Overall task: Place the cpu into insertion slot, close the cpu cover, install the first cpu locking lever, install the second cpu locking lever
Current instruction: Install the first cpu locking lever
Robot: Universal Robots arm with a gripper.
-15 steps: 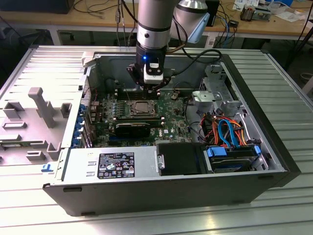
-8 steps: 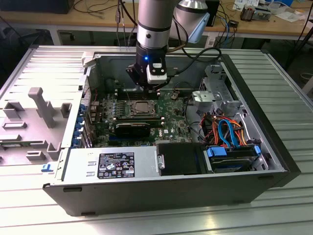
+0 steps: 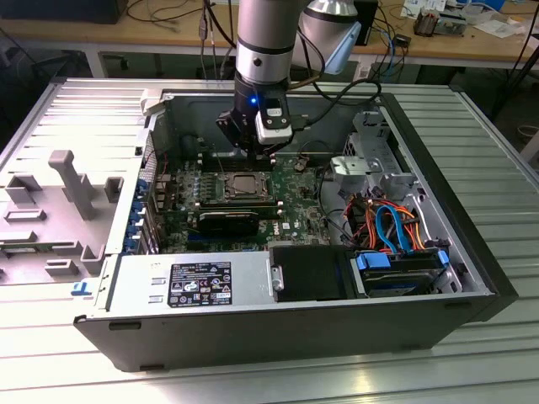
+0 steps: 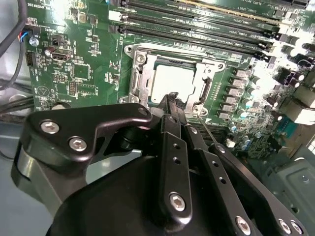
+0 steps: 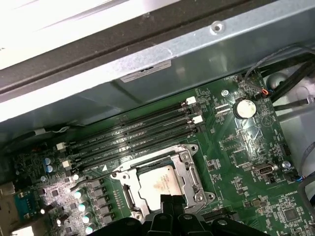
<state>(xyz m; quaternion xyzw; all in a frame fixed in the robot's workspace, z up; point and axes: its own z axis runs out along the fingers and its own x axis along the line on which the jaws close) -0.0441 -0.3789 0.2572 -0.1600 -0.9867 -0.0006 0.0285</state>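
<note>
On the green motherboard [image 4: 74, 64], one cpu [image 4: 172, 81] sits within one cpu cover [image 4: 140, 76]; tool [image 4: 173, 97] closed, empty.

- The gripper [image 3: 263, 158] hangs inside the computer case [image 3: 253, 337], above the motherboard [image 3: 299, 215] that lies on the case floor.
- The cpu [image 4: 170, 78] sits in its socket just below the fingertips [image 4: 171, 101]. The cpu cover [image 4: 139, 73] lies flat around it.
- One bank of memory slots [image 5: 133, 135] runs beyond the socket from the fingers, between the cover and the case wall [image 5: 197, 64].
- A second bank [image 4: 197, 22] lies on the socket's opposite side.
- A row of capacitors [image 5: 88, 206] stands beside the socket, to one side of the fingers.
- A coin battery [image 5: 244, 108] sits on the board at the fingers' other side, well apart from them.
- In the exterior view, the power supply [image 3: 194, 282] lies along the case's near wall, in front of the fingers. The drive bay [image 3: 400, 269] is at the exterior view's right of it.
</note>
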